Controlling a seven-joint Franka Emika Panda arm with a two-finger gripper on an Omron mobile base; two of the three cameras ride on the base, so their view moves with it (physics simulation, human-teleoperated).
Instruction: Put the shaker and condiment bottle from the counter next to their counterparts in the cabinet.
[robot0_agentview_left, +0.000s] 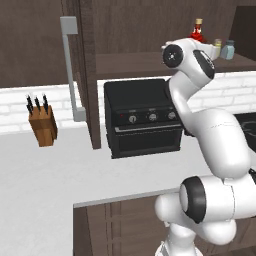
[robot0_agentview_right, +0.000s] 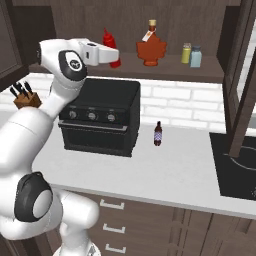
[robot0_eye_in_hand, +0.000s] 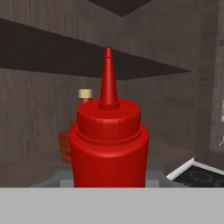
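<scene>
Pincer (robot0_agentview_right: 114, 54) clamped on the condiment bottle (robot0_eye_in_hand: 109, 144), holding it upright at the cabinet shelf (robot0_agentview_right: 165, 70), left of the red-brown bottle (robot0_agentview_right: 151, 49). Judged next: shift closer to that bottle, set down, release.

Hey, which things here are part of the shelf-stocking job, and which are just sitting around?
Job: condiment bottle in the gripper; shaker; yellow-green shaker; squat red-brown bottle; cabinet.
Lying about: knife block; toaster oven; small dark bottle; stovetop.
</scene>
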